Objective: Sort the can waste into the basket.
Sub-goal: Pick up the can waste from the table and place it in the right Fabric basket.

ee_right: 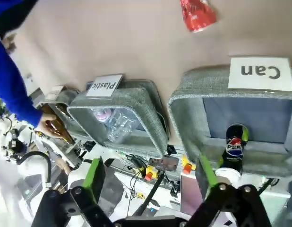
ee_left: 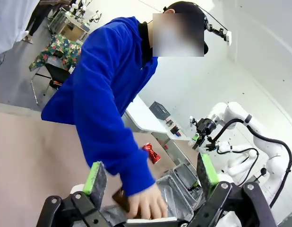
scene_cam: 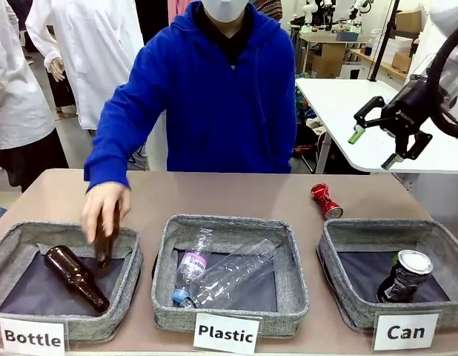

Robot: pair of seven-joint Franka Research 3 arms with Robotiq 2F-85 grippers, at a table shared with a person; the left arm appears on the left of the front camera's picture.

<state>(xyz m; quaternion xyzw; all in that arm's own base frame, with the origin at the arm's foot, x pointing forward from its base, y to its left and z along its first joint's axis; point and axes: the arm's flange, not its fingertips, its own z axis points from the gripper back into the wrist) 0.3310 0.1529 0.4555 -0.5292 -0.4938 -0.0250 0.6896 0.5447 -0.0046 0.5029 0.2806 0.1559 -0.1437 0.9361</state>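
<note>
The red can (scene_cam: 326, 201) lies on the counter (scene_cam: 236, 194), below and well apart from the right jaws, which are spread and empty. The dark can (scene_cam: 405, 276) is already lodged in the Can basket (scene_cam: 362, 231). Next, a descent around the red can is called for. The left jaws are spread too.

Outside the bin: a crushed red can (scene_cam: 326, 201) lies on its side on the brown tabletop (scene_cam: 236, 194), just beyond the far left corner of the grey fabric basket (scene_cam: 346, 245). The rectangular basket has a dark flat bottom and stands at the table's near right end, with a white sign (scene_cam: 405, 331) reading "Can" on its front. Inside, toward the front right of the floor, a dented dark blue-black can (scene_cam: 405, 277) with white and green marks stands tilted, its silver top raised toward the camera.
</note>
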